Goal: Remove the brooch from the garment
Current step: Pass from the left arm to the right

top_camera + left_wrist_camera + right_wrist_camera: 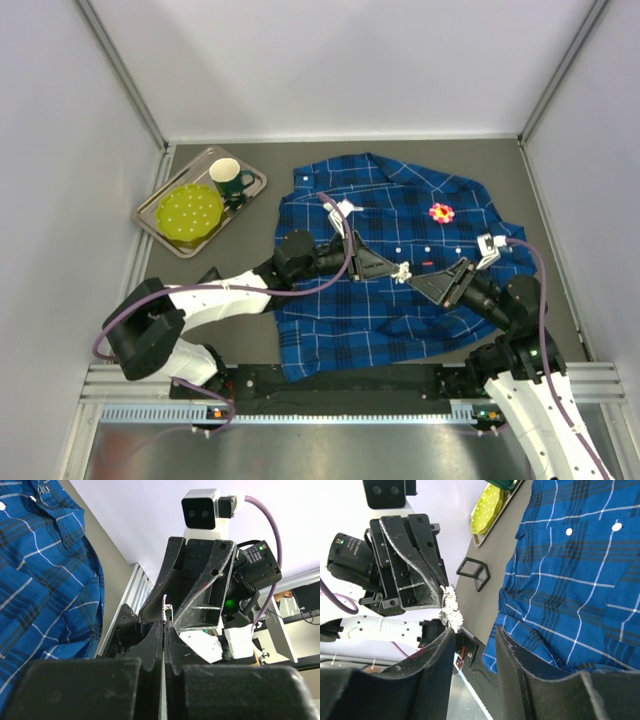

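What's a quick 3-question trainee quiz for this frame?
1. True or false: the pink flower lies on the plaid shirt.
2. The left claw is: A) open B) shut on the white glittery piece C) out of view
3. Fill in: the green mug stands on the ____.
Key: 1 true; 2 B; 3 tray.
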Motion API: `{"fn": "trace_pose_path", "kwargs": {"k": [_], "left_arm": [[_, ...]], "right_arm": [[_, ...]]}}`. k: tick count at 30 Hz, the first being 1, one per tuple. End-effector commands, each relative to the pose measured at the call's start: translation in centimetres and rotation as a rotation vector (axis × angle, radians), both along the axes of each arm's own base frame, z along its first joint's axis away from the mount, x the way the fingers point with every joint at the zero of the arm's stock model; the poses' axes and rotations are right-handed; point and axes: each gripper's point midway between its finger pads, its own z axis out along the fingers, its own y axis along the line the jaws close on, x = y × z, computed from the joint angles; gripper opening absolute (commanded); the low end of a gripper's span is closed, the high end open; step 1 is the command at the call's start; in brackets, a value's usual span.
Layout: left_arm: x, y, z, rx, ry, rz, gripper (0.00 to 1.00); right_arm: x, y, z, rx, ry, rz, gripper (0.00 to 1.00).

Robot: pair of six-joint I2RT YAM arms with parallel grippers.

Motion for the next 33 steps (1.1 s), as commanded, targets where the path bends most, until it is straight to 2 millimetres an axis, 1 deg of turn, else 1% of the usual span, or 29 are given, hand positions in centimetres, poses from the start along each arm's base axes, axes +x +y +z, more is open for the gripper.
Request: {"fn": "trace_pose_path", "kwargs": {"k": [1, 9, 11, 13, 14, 15, 16, 17, 18, 19, 20, 21, 22, 23, 24, 25, 26, 27, 28, 29, 30, 31, 32, 33], "left_arm": [[-0.4, 0.7, 1.7, -0.035, -0.057, -0.001, 0.00], [-0.8, 0.8, 2.0, -0.037, -0.069, -0.021, 0.00], [-0.5, 0.9, 1.7, -0.010, -0.100, -0.008, 0.00], [-0.1, 1.2, 1.1, 0.052, -0.166, 0.020, 0.00], [0.3, 1.5, 1.0, 0.081, -0.191, 0.043, 0.00], [0.4, 2.2, 0.3, 0.151, -0.238, 0.060, 0.00], [1.2, 2.7, 0.2, 0.186, -0.265, 0.108, 0.00], [1.4, 3.1, -0.1, 0.222, -0.285, 0.124, 0.00], [1.7, 3.8, 0.9, 0.238, -0.354, 0.146, 0.00], [1.8, 4.6, -0.3, 0.310, -0.348, 0.157, 0.00], [2.4, 5.3, -0.2, 0.343, -0.367, 0.197, 0.00], [2.6, 6.2, 1.3, 0.352, -0.430, 0.235, 0.00], [2.7, 7.4, 0.3, 0.431, -0.419, 0.249, 0.00], [3.5, 8.7, 0.5, 0.480, -0.431, 0.312, 0.00], [3.4, 10.0, 2.0, 0.490, -0.476, 0.351, 0.00], [3.4, 10.9, 2.3, 0.510, -0.487, 0.373, 0.00], [3.7, 12.4, 1.6, 0.576, -0.479, 0.412, 0.00], [3.9, 13.9, 2.5, 0.595, -0.500, 0.468, 0.00], [4.0, 14.8, 2.4, 0.620, -0.499, 0.495, 0.00], [3.7, 16.1, 1.8, 0.669, -0.488, 0.508, 0.00], [4.1, 17.2, 1.6, 0.709, -0.486, 0.554, 0.00], [4.1, 18.1, 1.3, 0.740, -0.482, 0.573, 0.00], [4.0, 19.1, 0.7, 0.787, -0.473, 0.584, 0.00], [4.5, 20.4, 0.7, 0.828, -0.463, 0.649, 0.00]], "right_arm": [[-0.7, 0.6, 3.2, 0.023, -0.113, 0.066, 0.38], [-0.8, 1.4, 3.8, 0.042, -0.135, 0.120, 0.36], [-0.6, 1.4, 3.2, 0.037, -0.101, 0.120, 0.36], [-0.3, 1.5, 2.3, 0.036, -0.045, 0.117, 0.36], [-0.1, 1.7, 1.6, 0.030, 0.000, 0.124, 0.37], [0.0, 1.8, 1.5, 0.027, 0.014, 0.127, 0.38], [0.0, 1.9, 1.2, 0.019, 0.031, 0.128, 0.38], [0.4, 1.8, 1.1, 0.007, 0.047, 0.103, 0.39], [0.5, 1.6, 1.2, 0.001, 0.046, 0.090, 0.41], [0.6, 1.6, 1.2, -0.006, 0.046, 0.081, 0.43], [0.9, 1.4, 1.6, -0.012, 0.038, 0.061, 0.44], [1.0, 1.3, 1.8, -0.015, 0.040, 0.056, 0.47], [1.1, 1.3, 2.0, -0.018, 0.036, 0.051, 0.47], [1.3, 1.1, 2.5, -0.018, 0.031, 0.039, 0.48], [1.4, 1.1, 2.3, -0.025, 0.043, 0.035, 0.50], [1.6, 1.0, 2.4, -0.031, 0.042, 0.026, 0.50], [1.8, 0.9, 2.7, -0.038, 0.036, 0.015, 0.50], [2.1, 0.8, 2.3, -0.059, 0.044, 0.008, 0.52], [2.3, 0.8, 2.3, -0.070, 0.044, 0.002, 0.52], [2.6, 0.6, 2.7, -0.080, 0.033, -0.010, 0.52], [2.9, 0.6, 2.7, -0.100, 0.022, -0.011, 0.52], [3.4, 0.7, 2.3, -0.118, 0.039, -0.011, 0.52], [3.8, 0.6, 2.7, -0.132, 0.029, -0.018, 0.52], [4.2, 0.6, 2.6, -0.158, 0.013, -0.015, 0.52]]}}
